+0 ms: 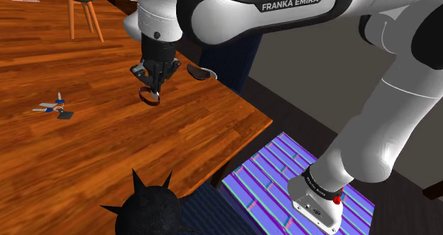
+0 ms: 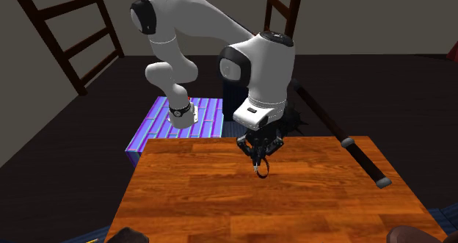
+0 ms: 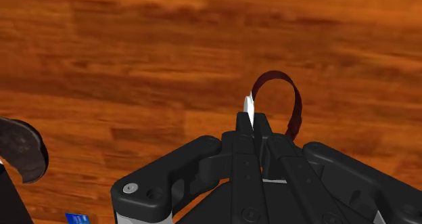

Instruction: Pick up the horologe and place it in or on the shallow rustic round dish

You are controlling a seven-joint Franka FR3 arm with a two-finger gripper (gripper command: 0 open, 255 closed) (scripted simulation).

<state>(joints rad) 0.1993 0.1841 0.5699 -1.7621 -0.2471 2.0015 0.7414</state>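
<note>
My gripper (image 1: 153, 86) is shut on the horologe (image 1: 149, 96), a small watch with a dark brown strap and a white face. The strap loop (image 3: 287, 101) curls out past the fingertips, and the thin white face (image 3: 249, 107) is clasped between them. In the second exterior view the watch (image 2: 262, 169) hangs from the gripper (image 2: 258, 159) close over the wooden table (image 2: 220, 197). The shallow round dish (image 1: 201, 72), dark with a pale rim, sits near the table's edge just beyond the gripper on the shoulder view's right. Its grey-brown rim (image 3: 24, 148) lies beside the hand.
A bunch of keys with a blue tag (image 1: 53, 108) lies on the table at the shoulder view's left. A black spiky ball (image 1: 145, 209) stands at the near edge. A stool (image 1: 84, 10) is on the table at its far end. A black rod (image 2: 360, 157) leans at the table's corner.
</note>
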